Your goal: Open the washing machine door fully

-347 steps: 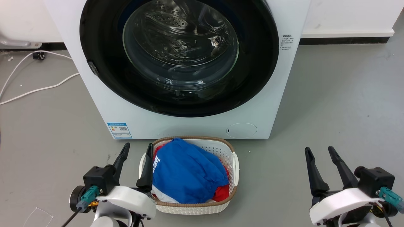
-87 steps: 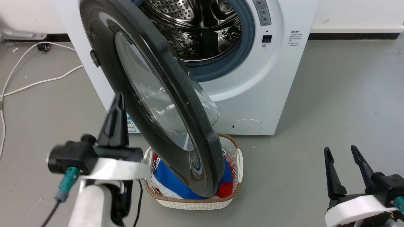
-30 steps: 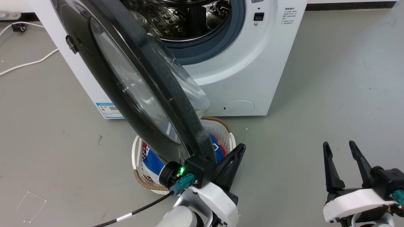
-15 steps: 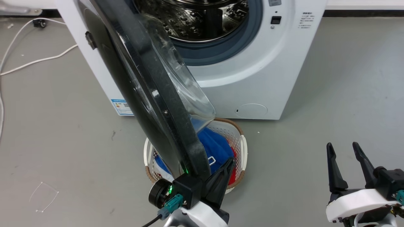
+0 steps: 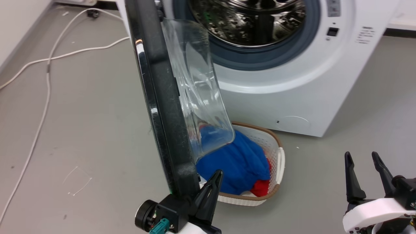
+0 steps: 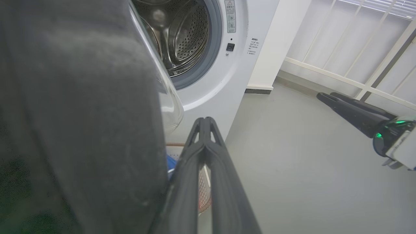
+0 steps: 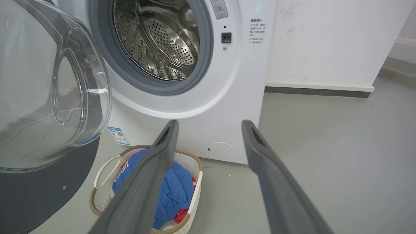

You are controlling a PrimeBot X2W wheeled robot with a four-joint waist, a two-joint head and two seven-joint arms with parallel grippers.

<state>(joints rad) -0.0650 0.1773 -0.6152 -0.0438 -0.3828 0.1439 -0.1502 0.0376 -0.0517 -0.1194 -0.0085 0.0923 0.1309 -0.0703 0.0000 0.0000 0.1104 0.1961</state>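
The washing machine (image 5: 292, 97) stands with its steel drum (image 5: 253, 19) exposed. The washing machine door (image 5: 162, 107) stands out from it, seen edge-on, its clear glass bowl (image 5: 198, 91) facing the machine. My left gripper (image 5: 217, 174) is shut with nothing in it, its fingers beside the door's lower rim on the bowl side. In the left wrist view the left gripper (image 6: 204, 122) has its fingers pressed together, and the blurred black door (image 6: 81, 113) is close on the left. My right gripper (image 5: 365, 159) is open at the lower right, away from the door (image 7: 48, 97), and the right gripper (image 7: 209, 125) faces the machine (image 7: 195, 107).
A white laundry basket (image 5: 276, 152) with blue and red clothes sits on the floor under the door, in front of the machine. White cables (image 5: 48, 74) trail over the grey floor at the left. A white wall (image 7: 325, 39) stands to the right of the machine.
The door has swung wider, from slanting across the opening to edge-on. My left gripper has stayed by its lower rim. The head camera has turned; the right gripper has moved a little.
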